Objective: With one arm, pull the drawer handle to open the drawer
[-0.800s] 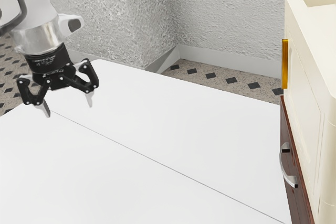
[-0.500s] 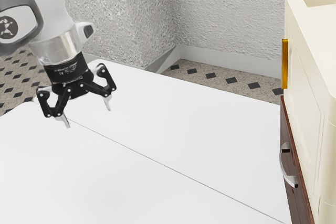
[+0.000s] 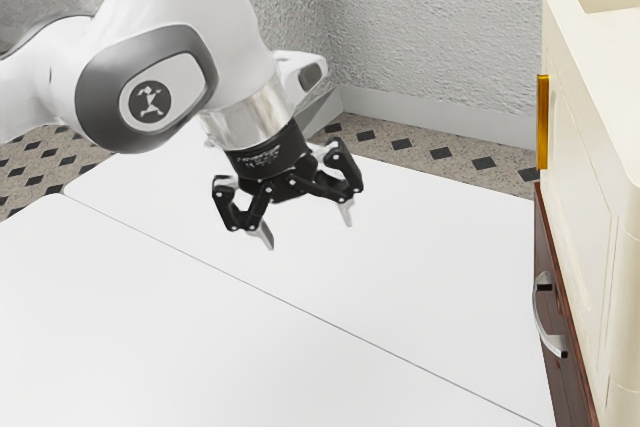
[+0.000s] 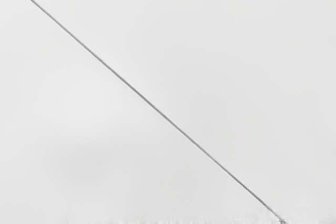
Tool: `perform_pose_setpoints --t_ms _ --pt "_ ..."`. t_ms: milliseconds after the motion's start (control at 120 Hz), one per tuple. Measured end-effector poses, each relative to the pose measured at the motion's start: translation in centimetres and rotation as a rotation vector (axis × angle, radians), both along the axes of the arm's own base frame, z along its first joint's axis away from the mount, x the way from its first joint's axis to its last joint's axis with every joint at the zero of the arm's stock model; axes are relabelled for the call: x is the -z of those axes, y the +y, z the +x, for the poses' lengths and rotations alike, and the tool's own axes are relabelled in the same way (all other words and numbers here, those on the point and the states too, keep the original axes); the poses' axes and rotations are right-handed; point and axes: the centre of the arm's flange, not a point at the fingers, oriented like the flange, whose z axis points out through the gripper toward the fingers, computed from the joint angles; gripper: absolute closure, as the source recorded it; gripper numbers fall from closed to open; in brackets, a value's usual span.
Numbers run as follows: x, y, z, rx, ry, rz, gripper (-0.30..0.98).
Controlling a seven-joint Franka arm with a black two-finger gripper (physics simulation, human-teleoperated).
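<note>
The pale arm [image 3: 150,97] reaches in from the exterior view's left, and at its end the hand [image 3: 308,233] is spread, the two fingers well apart with nothing between them, tilted above the tabletop [image 3: 420,267]. Beneath the hand, the wrist view gives smooth white surface crossed by a thin seam [image 4: 157,110]. Well ahead of the hand, and lower, is the curved metal handle [image 3: 541,325], a bow standing proud of the dark wooden drawer front [image 3: 579,397]; the drawer looks closed, its front roughly in line with the cream cabinet [image 3: 605,77] above. The handle should be rigid and hardly fragile, but its polished look suggests fingers could slide on it, so a firm squeeze is better than a light hook. Its bar appears to run sideways along the front, which calls for turning the hand so that one finger goes above and one below. The best hold is the middle of the bow, clear of both dark mounts, where the pull stays even and the drawer is less likely to skew. The drawer's weight cannot be judged from outside; expect some drag at first, then a smoother slide straight back toward the arm's base.
</note>
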Motion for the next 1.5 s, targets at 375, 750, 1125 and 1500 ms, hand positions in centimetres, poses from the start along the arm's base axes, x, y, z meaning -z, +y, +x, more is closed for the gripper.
perform_pose_setpoints --t_ms 375,750,1125,1500 --pt "2.8 -7.3 2.3 0.165 -0.078 -0.047 0.0" --pt "4.0 -7.1 4.1 0.169 -0.113 -0.064 0.0" --pt "4.8 -11.8 2.5 0.243 -0.167 -0.093 0.0" --pt "5.7 -12.4 4.4 0.222 -0.174 -0.111 0.0"
